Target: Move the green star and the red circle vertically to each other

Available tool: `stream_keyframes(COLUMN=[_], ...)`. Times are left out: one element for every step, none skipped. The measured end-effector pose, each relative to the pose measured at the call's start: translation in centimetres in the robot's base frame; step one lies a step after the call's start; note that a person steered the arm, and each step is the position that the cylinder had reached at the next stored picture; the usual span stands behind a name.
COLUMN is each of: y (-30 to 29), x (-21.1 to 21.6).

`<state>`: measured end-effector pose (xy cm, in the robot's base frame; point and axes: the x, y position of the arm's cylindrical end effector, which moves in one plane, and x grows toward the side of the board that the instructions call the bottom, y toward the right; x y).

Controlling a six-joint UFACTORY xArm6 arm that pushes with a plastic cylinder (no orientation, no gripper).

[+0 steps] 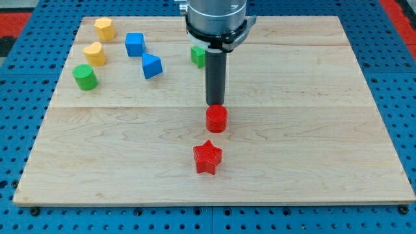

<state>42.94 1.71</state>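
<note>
The red circle [216, 119] is a short red cylinder near the board's middle. My tip [215, 104] stands just above it in the view, at or touching its top edge. The green star [197, 56] is partly hidden behind the rod, toward the view's top, slightly left of the rod. Only its left part shows, so its shape is hard to make out.
A red star [207, 158] lies below the red circle. At the view's top left are a yellow hexagon [104, 28], a yellow block [95, 53], a green cylinder [84, 77], a blue cube [134, 44] and a blue wedge-like block [151, 65]. The wooden board [325, 130] sits on a blue pegboard.
</note>
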Motion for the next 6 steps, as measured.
stream_keyframes(y=[6.0,6.0,3.0,1.8,-0.2,3.2], x=[1.1,4.8,5.1,5.1,5.1,3.1])
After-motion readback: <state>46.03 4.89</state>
